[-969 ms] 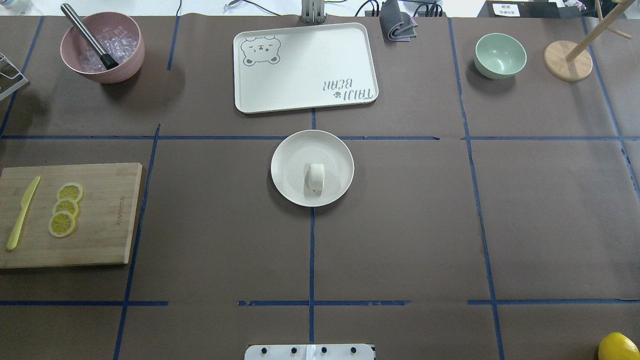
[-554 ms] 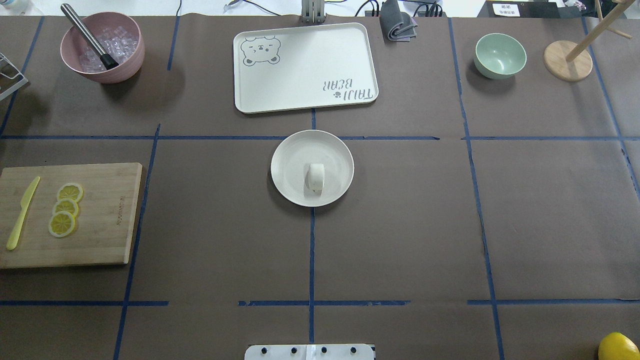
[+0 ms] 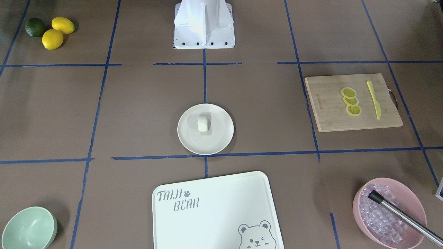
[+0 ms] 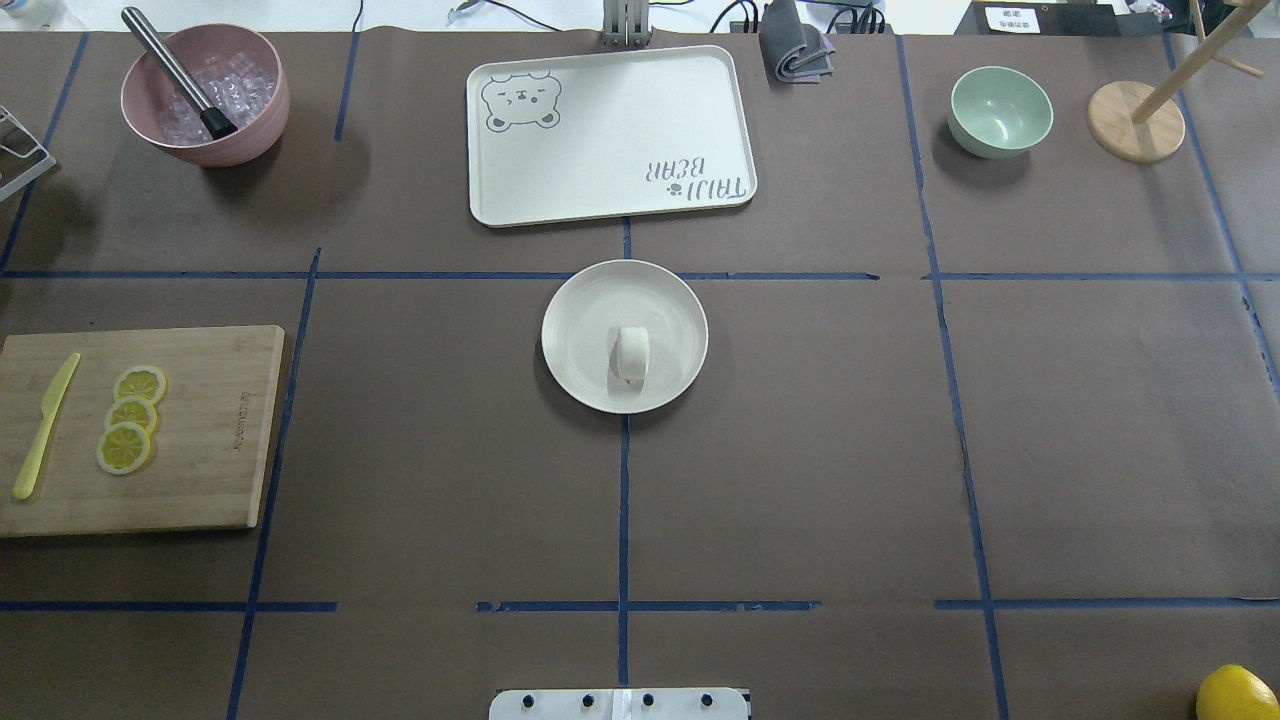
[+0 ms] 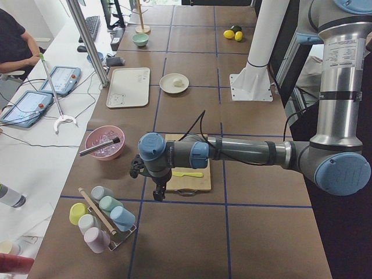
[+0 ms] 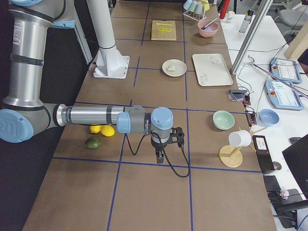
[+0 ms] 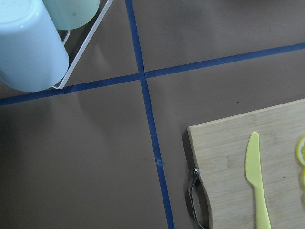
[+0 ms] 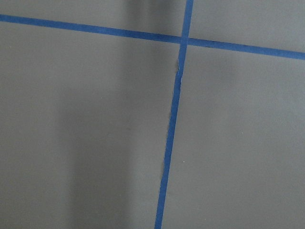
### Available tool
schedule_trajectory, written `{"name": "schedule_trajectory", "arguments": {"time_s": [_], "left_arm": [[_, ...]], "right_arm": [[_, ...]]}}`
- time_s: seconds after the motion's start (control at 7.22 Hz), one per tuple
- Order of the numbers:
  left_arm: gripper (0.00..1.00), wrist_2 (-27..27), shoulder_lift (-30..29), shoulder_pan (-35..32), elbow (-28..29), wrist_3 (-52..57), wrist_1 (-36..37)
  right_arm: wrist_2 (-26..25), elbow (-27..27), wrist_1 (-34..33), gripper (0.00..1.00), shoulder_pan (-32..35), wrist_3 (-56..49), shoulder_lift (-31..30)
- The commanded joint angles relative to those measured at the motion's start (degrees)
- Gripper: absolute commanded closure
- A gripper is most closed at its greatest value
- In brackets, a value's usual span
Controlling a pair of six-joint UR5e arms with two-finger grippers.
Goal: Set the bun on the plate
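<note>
Looks done, with bun (image 4: 632,353) lying on plate (image 4: 585,310); cannot tell left fingers (image 5: 157,195) or right fingers (image 6: 160,157) clenched from released.

The table (image 4: 800,450) is viewed steeply from above: from behind the robot's base (image 4: 620,704) overhead, and from across it in the front-facing view. The plate (image 4: 590,300) is shared centrally, with the tray (image 4: 610,140) at its 12 o'clock overhead and 6 o'clock opposite. The table ends are covered obliquely by the side views. The tabletop is framed closely by both wrist cameras.
</note>
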Motion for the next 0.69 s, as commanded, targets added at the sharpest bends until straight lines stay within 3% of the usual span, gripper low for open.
{"name": "schedule_trajectory", "arguments": {"time_s": [0.0, 0.55], "left_arm": [[0.0, 0.0, 0.0, 0.1, -0.1, 0.1, -1.2], [0.0, 0.1, -0.3, 0.1, -0.7, 0.1, -1.4]], "right_arm": [[0.6, 0.0, -0.1, 0.0, 0.1, -0.2, -0.1], [0.6, 0.0, -0.1, 0.0, -0.4, -0.3, 0.0]]}}
